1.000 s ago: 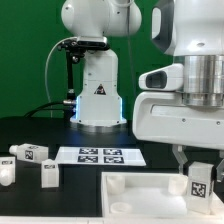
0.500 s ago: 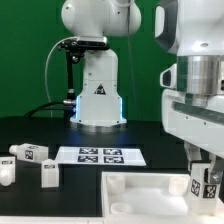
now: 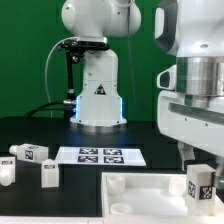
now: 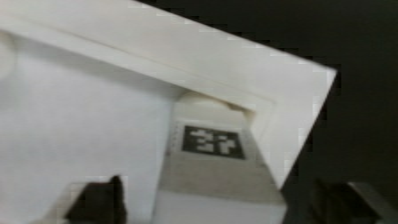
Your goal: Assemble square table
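Observation:
The white square tabletop point(image 3: 140, 190) lies rim-up at the front of the exterior view. One white leg point(image 3: 200, 184) with a marker tag stands upright in its corner at the exterior view's right. My gripper point(image 3: 200, 172) hangs over that leg with its jaws open, one on each side. In the wrist view the leg point(image 4: 221, 160) sits in the tabletop's corner point(image 4: 267, 70), between the dark fingertips point(image 4: 107, 203), with a gap on both sides; the gripper point(image 4: 224, 206) holds nothing. Three more legs lie loose at the exterior view's left: one point(image 3: 30, 152), a second point(image 3: 5, 171) and a third point(image 3: 47, 173).
The marker board point(image 3: 100, 156) lies flat on the black table behind the tabletop. The arm's white base point(image 3: 98, 95) stands at the back, with a black cable beside it.
The jaws have spread apart and let go of the leg, which stays standing in the tabletop's corner. The hand itself has barely shifted.

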Motion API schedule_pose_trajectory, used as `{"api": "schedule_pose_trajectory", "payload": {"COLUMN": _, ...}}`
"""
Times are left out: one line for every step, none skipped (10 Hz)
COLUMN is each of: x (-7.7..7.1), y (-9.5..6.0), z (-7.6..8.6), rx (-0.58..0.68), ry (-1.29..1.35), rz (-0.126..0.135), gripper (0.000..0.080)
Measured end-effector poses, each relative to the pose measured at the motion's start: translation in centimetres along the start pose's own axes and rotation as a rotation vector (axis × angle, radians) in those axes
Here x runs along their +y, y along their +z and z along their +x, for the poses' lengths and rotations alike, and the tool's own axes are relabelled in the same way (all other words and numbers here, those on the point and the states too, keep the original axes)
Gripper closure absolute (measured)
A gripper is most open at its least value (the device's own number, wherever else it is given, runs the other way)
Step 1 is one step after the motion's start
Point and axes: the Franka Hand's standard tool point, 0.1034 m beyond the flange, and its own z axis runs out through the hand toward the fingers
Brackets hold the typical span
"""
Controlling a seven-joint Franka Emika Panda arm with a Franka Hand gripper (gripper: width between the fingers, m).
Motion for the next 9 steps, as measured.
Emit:
{"api": "schedule_pose_trajectory", "payload": {"x": -0.01, "y": 0.11, "z": -0.07, "rx": 0.003, "ry": -0.123, "rz": 0.006, "gripper": 0.0226}}
{"api": "schedule_pose_trajectory", "payload": {"x": 0.02, "y": 0.12, "z": 0.0, "rx": 0.003, "ry": -0.196, "rz": 0.006, "gripper": 0.016}}
{"api": "schedule_pose_trajectory", "payload": {"x": 0.03, "y": 0.13, "z": 0.01, "rx": 0.003, "ry": -0.268, "rz": 0.006, "gripper": 0.0152}}
{"api": "schedule_pose_trajectory", "payload": {"x": 0.04, "y": 0.14, "z": 0.04, "rx": 0.004, "ry": -0.341, "rz": 0.005, "gripper": 0.0152}}
{"api": "schedule_pose_trajectory", "payload": {"x": 0.07, "y": 0.17, "z": 0.15, "rx": 0.007, "ry": -0.487, "rz": 0.004, "gripper": 0.015}}
{"api": "schedule_pose_trajectory", "payload": {"x": 0.07, "y": 0.23, "z": 0.48, "rx": 0.013, "ry": -0.734, "rz": 0.006, "gripper": 0.015}}
{"api": "schedule_pose_trajectory", "payload": {"x": 0.07, "y": 0.15, "z": 0.44, "rx": 0.012, "ry": -0.875, "rz": 0.01, "gripper": 0.015}}
{"api": "schedule_pose_trajectory", "payload": {"x": 0.02, "y": -0.15, "z": 0.05, "rx": 0.013, "ry": -0.87, "rz": 0.014, "gripper": 0.015}}
{"api": "schedule_pose_trajectory", "payload": {"x": 0.08, "y": 0.0, "z": 0.15, "rx": 0.012, "ry": -0.849, "rz": 0.012, "gripper": 0.0168}}
